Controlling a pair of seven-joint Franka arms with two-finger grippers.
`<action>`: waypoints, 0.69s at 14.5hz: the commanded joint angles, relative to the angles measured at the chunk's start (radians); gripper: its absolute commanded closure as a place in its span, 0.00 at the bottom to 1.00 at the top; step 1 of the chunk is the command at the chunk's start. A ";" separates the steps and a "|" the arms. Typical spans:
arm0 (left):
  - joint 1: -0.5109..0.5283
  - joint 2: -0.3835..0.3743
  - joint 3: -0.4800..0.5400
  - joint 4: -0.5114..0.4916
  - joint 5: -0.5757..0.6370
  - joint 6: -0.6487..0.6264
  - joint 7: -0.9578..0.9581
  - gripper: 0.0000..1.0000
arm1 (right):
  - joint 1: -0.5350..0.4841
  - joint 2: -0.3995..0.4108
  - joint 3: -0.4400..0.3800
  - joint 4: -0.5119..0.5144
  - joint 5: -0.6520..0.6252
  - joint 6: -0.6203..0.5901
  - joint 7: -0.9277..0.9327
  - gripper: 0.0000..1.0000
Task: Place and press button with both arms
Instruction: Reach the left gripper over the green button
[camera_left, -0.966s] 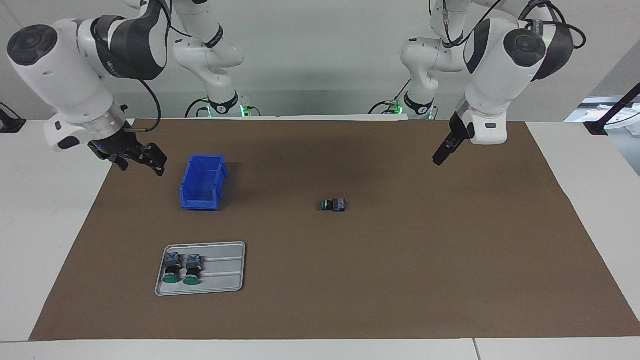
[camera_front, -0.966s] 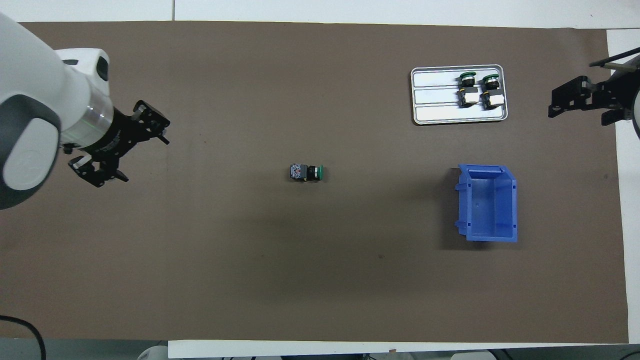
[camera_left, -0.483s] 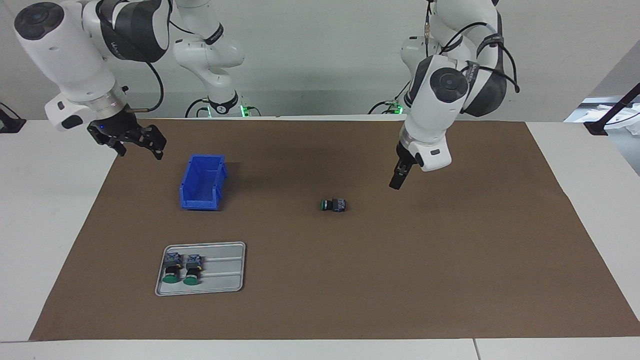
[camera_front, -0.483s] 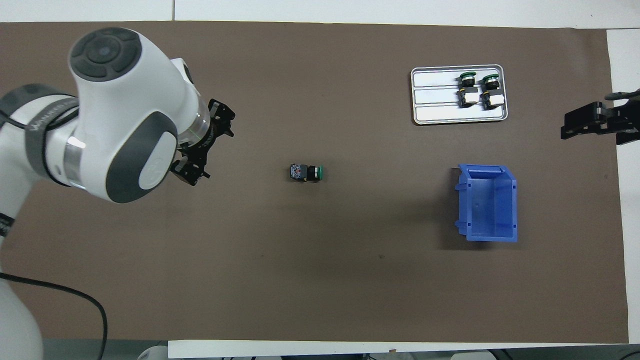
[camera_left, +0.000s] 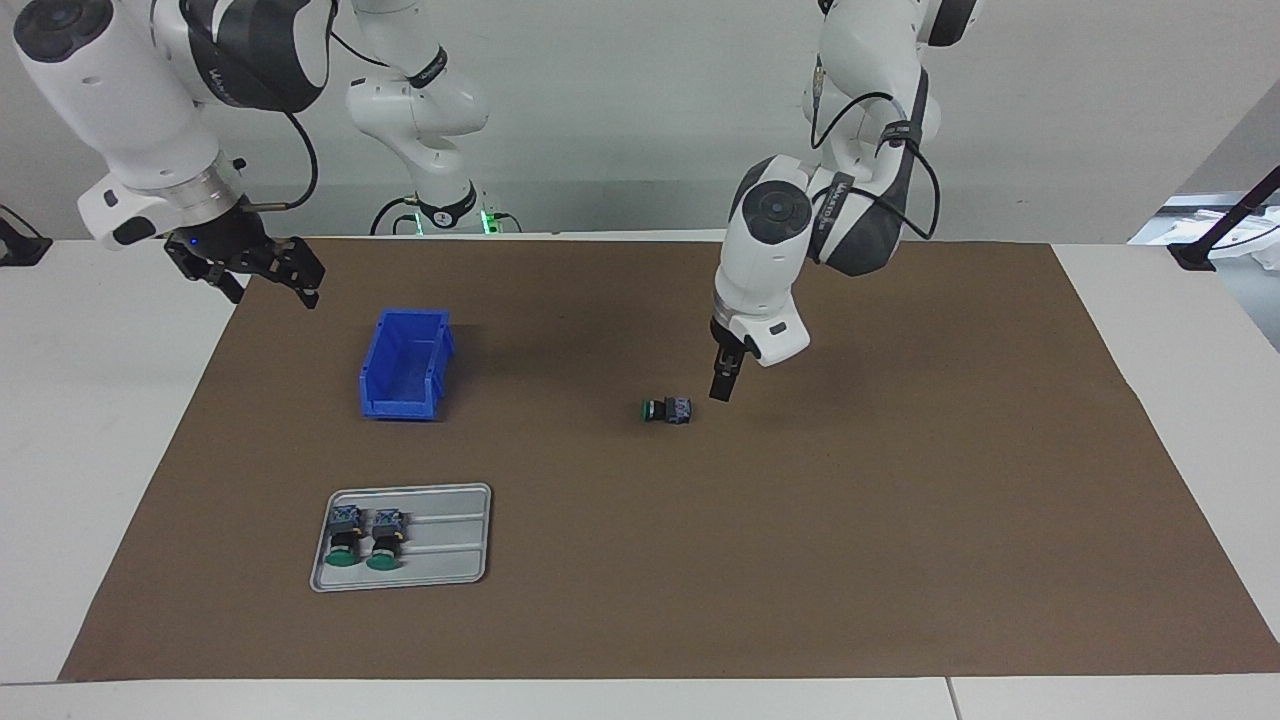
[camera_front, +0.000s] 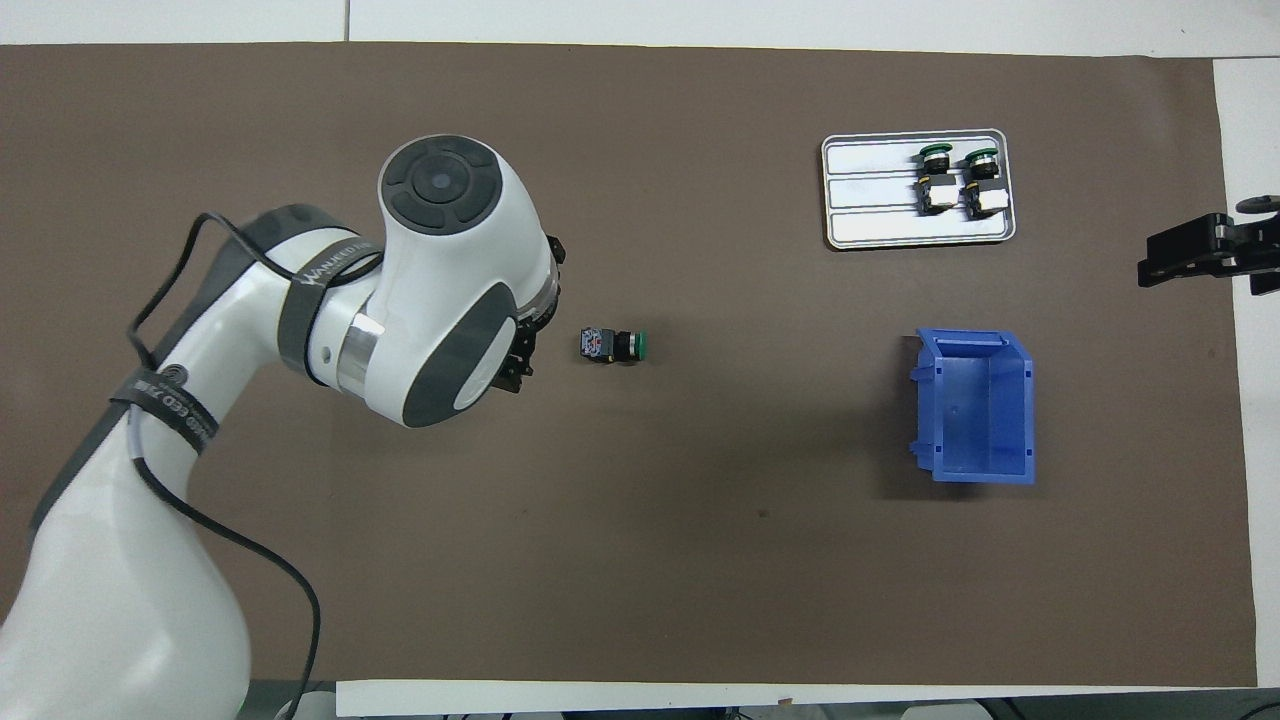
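The button (camera_left: 667, 410) lies on its side on the brown mat near the table's middle, green cap toward the right arm's end; it also shows in the overhead view (camera_front: 613, 345). My left gripper (camera_left: 722, 385) points down well above the mat, beside the button's grey-blue body end and apart from it. In the overhead view the left gripper (camera_front: 527, 342) is mostly hidden under its own wrist. My right gripper (camera_left: 268, 285) is open and empty, raised over the mat's edge at the right arm's end; it also shows in the overhead view (camera_front: 1160, 262).
A blue bin (camera_left: 405, 365) stands empty toward the right arm's end. Farther from the robots, a grey tray (camera_left: 440, 540) holds two identical buttons (camera_left: 345, 540) side by side. My two arms' green-lit bases (camera_left: 450, 215) stand at the table's robot end.
My left arm has swung in from its end of the table and come down toward the button. My right gripper has risen a little and drawn back toward its base. The button has not moved.
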 joint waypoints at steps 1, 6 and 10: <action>-0.046 0.058 0.017 0.034 0.016 0.074 -0.092 0.01 | -0.011 0.005 -0.001 0.001 0.002 -0.015 -0.016 0.02; -0.089 0.131 0.019 0.057 0.019 0.127 -0.168 0.01 | 0.005 -0.047 0.011 -0.012 0.002 -0.026 -0.018 0.02; -0.095 0.164 0.019 0.058 0.019 0.177 -0.221 0.01 | -0.003 -0.053 0.011 -0.012 0.002 -0.027 -0.018 0.02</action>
